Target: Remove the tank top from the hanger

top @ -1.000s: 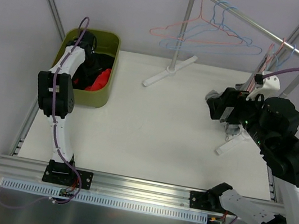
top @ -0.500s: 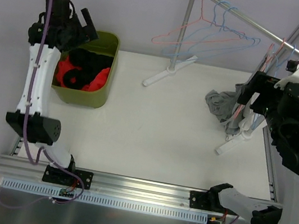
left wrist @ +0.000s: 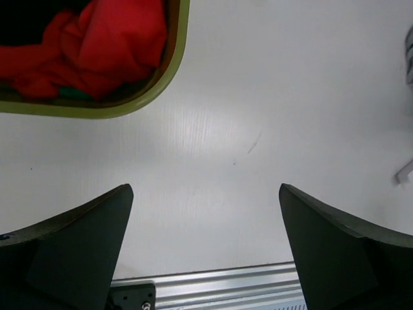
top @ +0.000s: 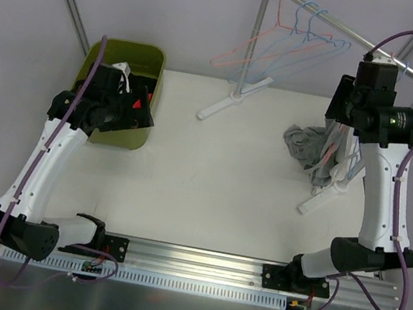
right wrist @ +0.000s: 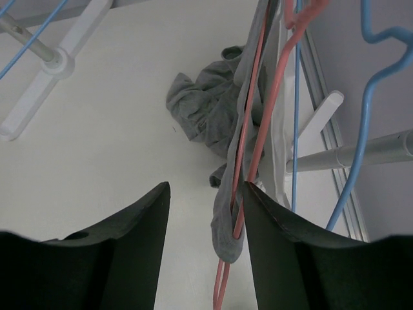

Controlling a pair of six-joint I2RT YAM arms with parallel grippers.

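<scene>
The grey tank top (top: 305, 145) hangs by one strap from a pink hanger (right wrist: 258, 142) at the right end of the rack, its body bunched on the table (right wrist: 200, 106). My right gripper (right wrist: 206, 190) points down over it from high up (top: 338, 105). Its jaws stand partly open. The grey strap and the pink hanger wire pass between them, close to the right finger (right wrist: 290, 252), and a wide gap remains on the left side. My left gripper (left wrist: 205, 190) is wide open and empty over bare table, just in front of the green bin (top: 133, 110).
The green bin (left wrist: 129, 106) holds red and black clothes (left wrist: 97, 39). The rack's rail (top: 351, 35) carries empty pink and blue hangers (top: 286, 50), and its white feet (top: 235, 97) rest on the table. A white garment (right wrist: 281, 148) and blue hangers (right wrist: 371, 129) hang beside the tank top.
My left arm swung up from above the bin to its front edge, jaws open. My right arm came down over the rack's right end, its jaws narrowing around the strap and hanger.
</scene>
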